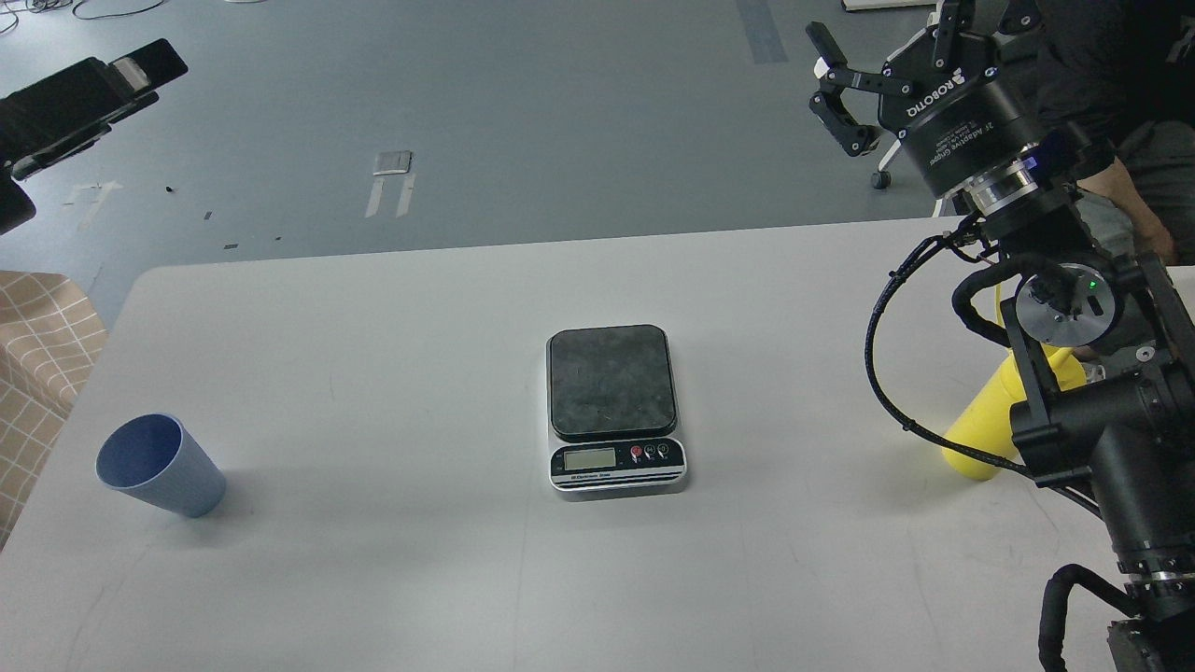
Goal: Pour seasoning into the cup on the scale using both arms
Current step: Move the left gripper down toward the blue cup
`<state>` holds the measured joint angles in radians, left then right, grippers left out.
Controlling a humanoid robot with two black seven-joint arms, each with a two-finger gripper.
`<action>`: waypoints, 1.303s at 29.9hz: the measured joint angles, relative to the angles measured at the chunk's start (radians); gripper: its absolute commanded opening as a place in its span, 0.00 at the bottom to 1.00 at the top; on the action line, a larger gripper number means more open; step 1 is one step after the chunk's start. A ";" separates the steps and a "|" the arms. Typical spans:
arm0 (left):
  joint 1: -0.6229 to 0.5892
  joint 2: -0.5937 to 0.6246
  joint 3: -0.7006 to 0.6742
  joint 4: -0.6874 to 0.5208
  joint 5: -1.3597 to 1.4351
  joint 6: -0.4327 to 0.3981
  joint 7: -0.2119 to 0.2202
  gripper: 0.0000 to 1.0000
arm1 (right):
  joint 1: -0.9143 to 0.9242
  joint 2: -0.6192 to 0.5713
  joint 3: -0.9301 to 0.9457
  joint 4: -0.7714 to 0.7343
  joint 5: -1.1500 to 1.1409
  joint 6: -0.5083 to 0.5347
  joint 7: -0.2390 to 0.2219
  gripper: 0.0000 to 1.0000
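Observation:
The light-blue ribbed cup stands upright at the table's front left, apart from everything. The scale lies at the table's centre with a bare dark platform. The yellow seasoning bottle stands at the right edge, its top hidden behind my right arm. My right gripper is raised at the top right, open and empty, well above and behind the bottle. Of my left gripper only a black part with a grey pad shows at the top left corner, far from the cup.
A checked cloth lies past the table's left edge. A person is behind my right arm at the far right. A chair caster and tape marks are on the grey floor beyond the table.

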<state>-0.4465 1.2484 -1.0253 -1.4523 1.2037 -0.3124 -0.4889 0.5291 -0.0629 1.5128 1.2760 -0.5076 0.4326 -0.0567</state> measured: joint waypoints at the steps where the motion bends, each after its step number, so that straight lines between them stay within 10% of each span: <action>1: 0.007 0.015 0.009 0.000 0.001 0.000 0.000 0.99 | 0.000 0.000 0.001 -0.001 0.000 0.000 0.000 1.00; 7: 0.025 0.078 0.155 0.005 0.062 0.054 0.000 0.99 | 0.000 -0.002 0.001 -0.005 0.000 0.000 0.000 1.00; 17: 0.037 0.157 0.532 0.074 0.217 0.605 0.000 0.99 | -0.001 -0.004 0.003 -0.005 0.000 0.000 0.000 1.00; 39: 0.042 0.149 0.832 0.156 0.184 0.665 0.000 0.99 | -0.002 -0.006 -0.001 -0.001 -0.002 0.000 0.000 1.00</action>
<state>-0.4043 1.3970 -0.1928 -1.2967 1.3881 0.3528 -0.4886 0.5276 -0.0690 1.5116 1.2747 -0.5092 0.4326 -0.0567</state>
